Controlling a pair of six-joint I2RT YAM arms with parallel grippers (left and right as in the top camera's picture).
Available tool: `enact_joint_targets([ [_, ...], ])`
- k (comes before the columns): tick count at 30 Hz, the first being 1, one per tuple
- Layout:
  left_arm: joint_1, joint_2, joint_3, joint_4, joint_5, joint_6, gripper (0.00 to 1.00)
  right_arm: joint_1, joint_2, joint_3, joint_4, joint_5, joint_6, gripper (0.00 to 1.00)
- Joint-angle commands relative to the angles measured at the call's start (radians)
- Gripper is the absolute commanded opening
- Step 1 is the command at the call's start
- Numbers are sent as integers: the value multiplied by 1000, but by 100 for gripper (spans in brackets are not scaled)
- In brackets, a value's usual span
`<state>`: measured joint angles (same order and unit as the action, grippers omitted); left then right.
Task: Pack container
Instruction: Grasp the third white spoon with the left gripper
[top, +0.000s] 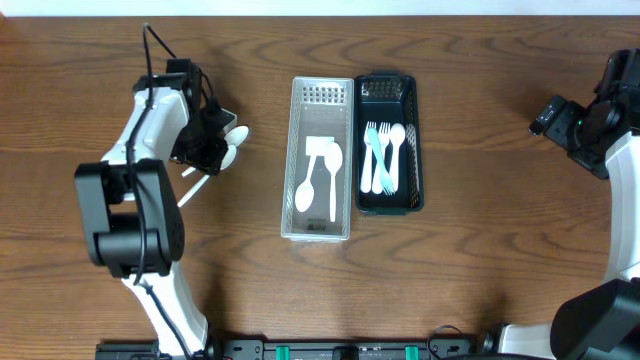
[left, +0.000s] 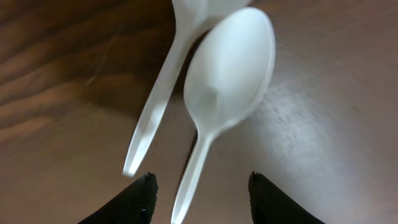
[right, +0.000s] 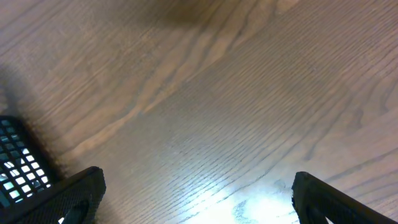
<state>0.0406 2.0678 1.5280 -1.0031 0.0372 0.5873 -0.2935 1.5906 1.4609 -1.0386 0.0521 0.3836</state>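
While two spoons (top: 233, 143) lie on the table (top: 480, 270) left of the clear tray (top: 322, 95), the left gripper (top: 205, 148) hangs over them. Left wrist: jaws apart, straddling one handle. Right wrist: the right gripper (right: 199, 193) gapes above the table, near the black tray (right: 15, 162).

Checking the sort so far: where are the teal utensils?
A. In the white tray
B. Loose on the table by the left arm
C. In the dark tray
C: the teal utensils lie in the dark tray among white ones, while the white tray holds only white pieces.
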Motion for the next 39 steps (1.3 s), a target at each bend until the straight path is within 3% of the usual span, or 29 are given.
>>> enact_joint_targets([
  [1,4,34,3,10,-12,23,50,-6,3,-4,-2,0,12,99],
  [15,4,72,-56,56,-12,22,40,-6,3,-4,-2,0,12,99],
  [21,2,72,-73,51,-11,1,26,-6,3,-4,-2,0,12,99],
  [24,-3,72,-73,35,-11,-29,6,-6,3,-4,-2,0,12,99],
  [35,-140,-72,-12,-166,-12,-169,6,-6,3,-4,-2,-1,13,99],
  [39,-216,-190,46,-212,4,-322,6,-6,3,-4,-2,-1,12,99],
])
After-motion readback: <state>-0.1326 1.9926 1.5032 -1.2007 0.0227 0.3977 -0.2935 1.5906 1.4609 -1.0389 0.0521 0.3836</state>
